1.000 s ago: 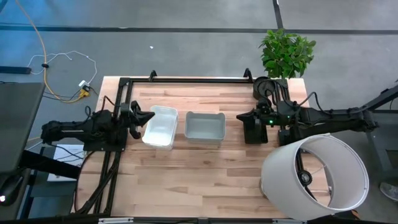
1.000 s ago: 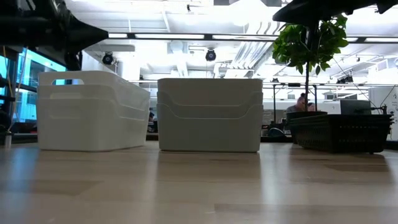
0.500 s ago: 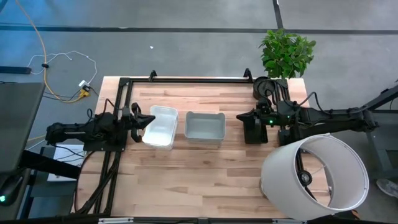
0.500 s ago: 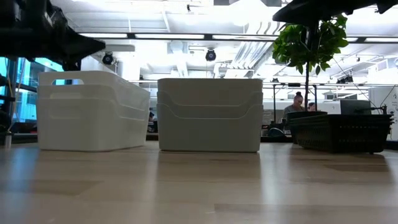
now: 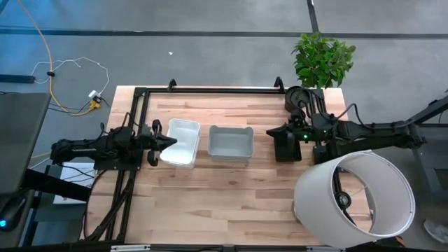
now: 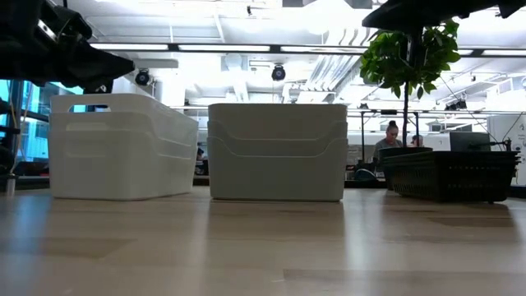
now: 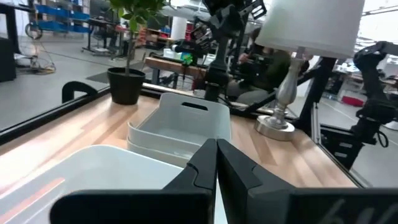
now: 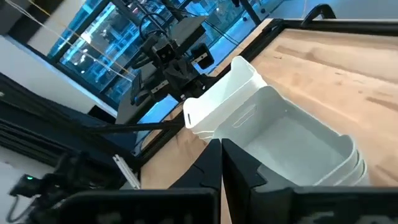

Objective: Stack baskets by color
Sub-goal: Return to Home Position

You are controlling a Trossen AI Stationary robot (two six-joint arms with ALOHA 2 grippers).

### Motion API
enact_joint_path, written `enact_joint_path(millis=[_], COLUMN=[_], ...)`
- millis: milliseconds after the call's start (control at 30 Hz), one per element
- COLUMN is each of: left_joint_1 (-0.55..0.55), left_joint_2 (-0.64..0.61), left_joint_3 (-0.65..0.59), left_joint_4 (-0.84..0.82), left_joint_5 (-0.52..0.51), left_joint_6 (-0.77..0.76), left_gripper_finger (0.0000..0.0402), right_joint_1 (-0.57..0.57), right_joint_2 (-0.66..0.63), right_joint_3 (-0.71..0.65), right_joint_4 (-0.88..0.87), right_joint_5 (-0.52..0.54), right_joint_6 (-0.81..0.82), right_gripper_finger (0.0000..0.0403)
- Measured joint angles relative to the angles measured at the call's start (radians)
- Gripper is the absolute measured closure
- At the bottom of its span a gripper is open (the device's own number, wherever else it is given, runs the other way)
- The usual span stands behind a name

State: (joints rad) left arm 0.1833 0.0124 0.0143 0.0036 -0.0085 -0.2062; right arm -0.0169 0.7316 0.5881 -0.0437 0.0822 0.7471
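White plastic at the left end of a row of three stacks on the wooden table (image 5: 210, 196): white baskets (image 5: 183, 140), nested and upright. Next along, just beside but not touching, grey baskets (image 5: 230, 142), nested too, at mid-table. Further right, black baskets (image 6: 448, 174), a lower stack, near the potted plant (image 5: 322, 59). Left gripper (image 5: 170, 141) above the white stack's outer edge, fingers pressed together, holding nothing. Right gripper (image 5: 274, 131) over the black stack, pointing toward the grey one, fingers likewise closed and empty. Big lampshade (image 5: 357, 192) over the table's right corner away from the plant, beside the right arm. Person (image 6: 393, 136) in the room beyond, well behind the table.
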Motion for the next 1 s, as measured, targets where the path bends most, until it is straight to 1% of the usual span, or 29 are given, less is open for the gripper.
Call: enact_joint_path(millis=[67,200,333,433,600,733,800,867,933,1000], left_joint_1=[0.0,0.0,0.0,0.0,0.0,0.0,0.0,0.0,0.0,0.0], left_joint_2=[0.0,0.0,0.0,0.0,0.0,0.0,0.0,0.0,0.0,0.0], left_joint_3=[0.0,0.0,0.0,0.0,0.0,0.0,0.0,0.0,0.0,0.0], left_joint_4=[0.0,0.0,0.0,0.0,0.0,0.0,0.0,0.0,0.0,0.0], left_joint_5=[-0.003,-0.002,-0.003,-0.002,-0.003,-0.002,-0.003,-0.003,-0.003,-0.003], left_joint_6=[0.0,0.0,0.0,0.0,0.0,0.0,0.0,0.0,0.0,0.0], left_gripper_finger=[0.0401,0.0401,0.0401,0.0401,0.0401,0.0401,0.0401,0.0401,0.0401,0.0401], right_joint_1=[0.005,0.018,0.018,0.018,0.031,0.081,0.106,0.127,0.14,0.146], right_joint_2=[-0.008,-0.026,-0.057,-0.106,-0.233,-0.357,-0.409,-0.444,-0.471,-0.501], right_joint_3=[0.0,0.0,0.0,0.0,-0.007,-0.096,-0.168,-0.233,-0.292,-0.344], right_joint_4=[0.011,0.007,0.009,0.009,-0.01,0.022,0.062,0.14,0.201,0.227], right_joint_5=[-0.016,-0.022,-0.036,-0.065,-0.066,-0.052,0.006,0.05,0.059,0.046], right_joint_6=[-0.001,-0.089,-0.12,-0.183,-0.271,-0.286,-0.282,-0.313,-0.346,-0.363], right_gripper_finger=[0.0403,0.0403,0.0403,0.0403,0.0403,0.0403,0.0403,0.0403,0.0403,0.0403])
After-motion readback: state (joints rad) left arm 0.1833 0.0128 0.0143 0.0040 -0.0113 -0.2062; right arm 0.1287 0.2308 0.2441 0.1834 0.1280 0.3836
